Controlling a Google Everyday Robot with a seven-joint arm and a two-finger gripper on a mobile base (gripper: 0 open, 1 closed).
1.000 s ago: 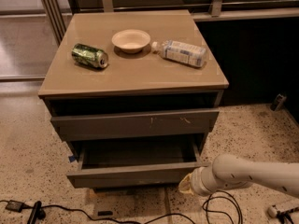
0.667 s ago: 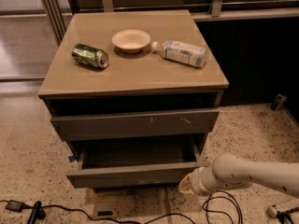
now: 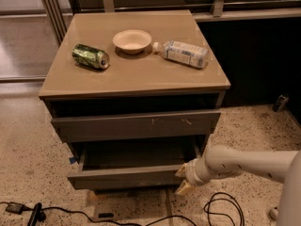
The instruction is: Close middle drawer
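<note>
The middle drawer is pulled out below the cabinet top, with a plain grey-brown front and a dark grey interior showing. Above it, the drawer front with pale scratch marks stands slightly out. My gripper is at the right end of the middle drawer's front, low near the floor. Its pale yellowish fingertips are spread one above the other, close against the front's right edge. I cannot tell whether they touch it. The white arm reaches in from the right.
On the cabinet top lie a green can, a white bowl and a plastic bottle, both can and bottle on their sides. Black cables lie on the speckled floor in front. A dark wall panel stands to the right.
</note>
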